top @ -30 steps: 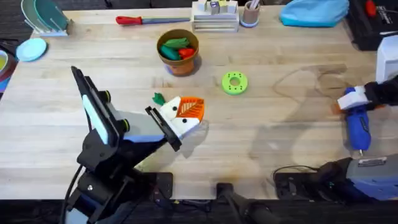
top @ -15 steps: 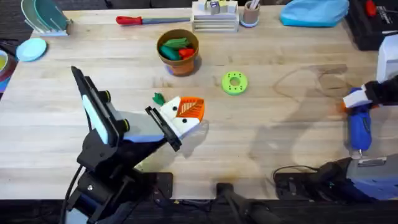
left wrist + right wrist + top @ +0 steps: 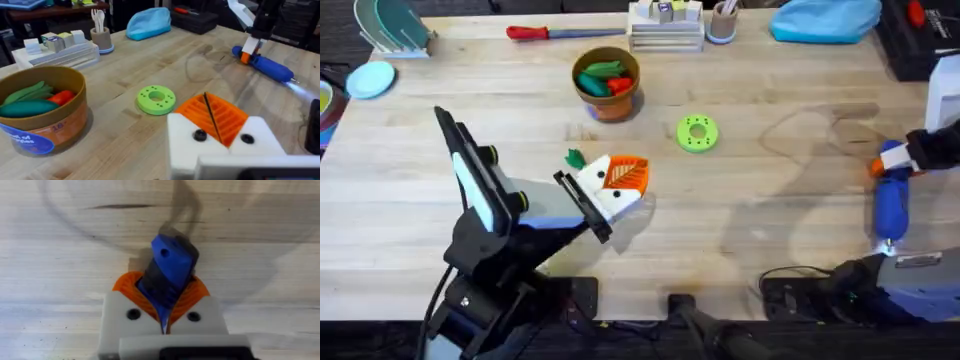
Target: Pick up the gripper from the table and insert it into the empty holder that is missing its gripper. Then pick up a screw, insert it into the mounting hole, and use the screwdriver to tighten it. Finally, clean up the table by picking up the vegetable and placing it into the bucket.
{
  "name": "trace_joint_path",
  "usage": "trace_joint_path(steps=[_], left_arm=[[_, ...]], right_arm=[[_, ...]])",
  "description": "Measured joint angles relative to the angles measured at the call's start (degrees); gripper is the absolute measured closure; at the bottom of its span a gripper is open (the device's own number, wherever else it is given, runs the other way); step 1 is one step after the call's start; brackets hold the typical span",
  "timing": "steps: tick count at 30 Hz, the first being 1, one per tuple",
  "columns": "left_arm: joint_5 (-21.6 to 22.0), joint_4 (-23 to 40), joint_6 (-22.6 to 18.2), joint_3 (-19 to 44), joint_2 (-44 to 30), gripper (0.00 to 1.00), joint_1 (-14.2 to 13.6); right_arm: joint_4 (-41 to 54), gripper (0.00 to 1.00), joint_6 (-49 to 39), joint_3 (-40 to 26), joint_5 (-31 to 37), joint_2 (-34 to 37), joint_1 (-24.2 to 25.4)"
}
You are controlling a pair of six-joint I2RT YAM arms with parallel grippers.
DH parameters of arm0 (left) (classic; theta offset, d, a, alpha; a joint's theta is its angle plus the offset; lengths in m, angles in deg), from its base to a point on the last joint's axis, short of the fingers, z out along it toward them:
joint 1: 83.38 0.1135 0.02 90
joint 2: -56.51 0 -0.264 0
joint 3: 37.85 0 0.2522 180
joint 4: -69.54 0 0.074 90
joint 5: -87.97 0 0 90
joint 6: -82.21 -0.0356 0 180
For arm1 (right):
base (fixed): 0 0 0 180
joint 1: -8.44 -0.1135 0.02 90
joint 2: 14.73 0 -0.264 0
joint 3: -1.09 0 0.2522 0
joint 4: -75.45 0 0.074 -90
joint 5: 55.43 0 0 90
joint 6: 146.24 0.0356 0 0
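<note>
My left gripper (image 3: 628, 180) is held above the table mid-left, shut, its orange pads pressed together (image 3: 212, 117). Its white holder block (image 3: 252, 140) carries a black screw head. The loose gripper piece is out of view. The small green vegetable (image 3: 575, 158) lies just beyond the left fingers. The orange-brown bucket (image 3: 607, 82) stands farther back with green and red toy vegetables inside; it is also near in the left wrist view (image 3: 42, 107). At the right edge my right gripper (image 3: 894, 162) is shut on the blue screwdriver (image 3: 890, 208) by its handle end (image 3: 171, 267).
A flat green disc with holes (image 3: 697, 132) lies between the bucket and the right arm. A red-handled tool (image 3: 545, 32), a white stack (image 3: 665, 25), a cup (image 3: 722, 22) and a blue cloth (image 3: 825, 20) line the far edge.
The right gripper has closed on the blue screwdriver, which now points more straight toward the front edge. The left arm has not moved.
</note>
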Motion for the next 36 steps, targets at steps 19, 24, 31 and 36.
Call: trace_joint_path(steps=[19,24,31,36], left_arm=[[2.87,0.04,0.02,0.0,0.01,0.997,0.0],[2.91,0.04,0.02,0.0,0.0,0.997,0.0],[2.93,0.07,0.02,0.0,0.0,0.997,0.0],[2.93,0.06,0.02,0.0,0.01,0.997,0.0]], right_arm=[[-0.64,0.976,4.9,0.33,-4.47,-11.26,-4.32],[-6.0,0.976,11.08,0.35,-6.88,-18.15,-8.34],[-16.78,0.976,22.13,0.35,-11.74,-29.15,-14.3],[-24.38,0.976,31.05,0.55,-15.83,-35.43,-19.64]])
